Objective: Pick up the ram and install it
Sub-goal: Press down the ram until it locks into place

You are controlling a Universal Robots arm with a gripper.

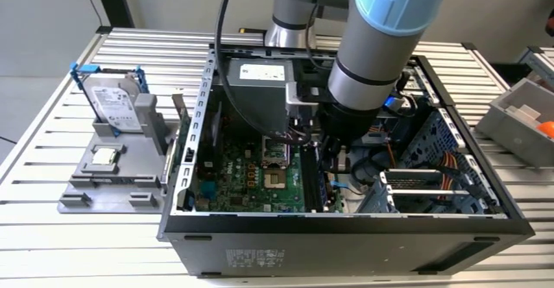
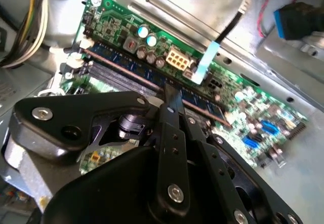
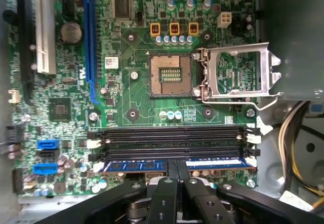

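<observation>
the open computer case (image 1: 346,226) sits on the slatted table (image 1: 52,236), the arm reaching inside. on the motherboard (image 3: 136,102), the closed gripper (image 3: 176,167) is pressing down on the ram (image 3: 212,163), which stands in the outermost slot.

The bench (image 1: 52,262) is made of pale metal slats that run across it. Behind it stands a plain light grey wall (image 1: 43,15) with a dark vertical post (image 1: 117,2). At the exterior view's right sits a grey bin (image 1: 519,116).
</observation>
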